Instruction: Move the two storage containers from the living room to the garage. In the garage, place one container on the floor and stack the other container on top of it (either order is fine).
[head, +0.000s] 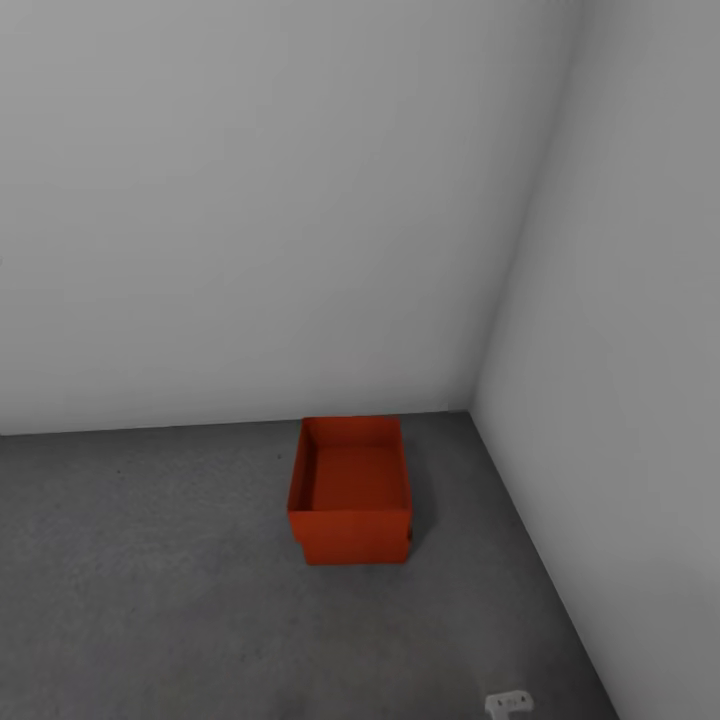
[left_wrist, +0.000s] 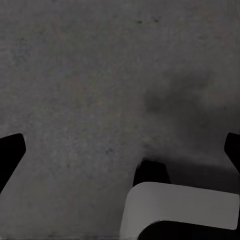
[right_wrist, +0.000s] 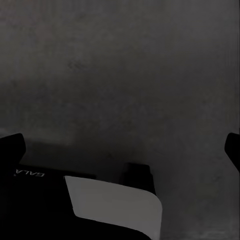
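Head view, storage container (head: 351, 490) on concrete floor (head: 150, 580), second container indistinguishable.

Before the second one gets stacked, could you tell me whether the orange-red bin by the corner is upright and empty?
Upright and empty: the orange-red open-topped bin sits flat on the grey concrete floor, opening upward, bare inside.

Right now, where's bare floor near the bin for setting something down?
Wide bare concrete floor left of the orange-red container and in front of it. Tighter: the strip between it and the right wall, and the gap behind it to the back wall.
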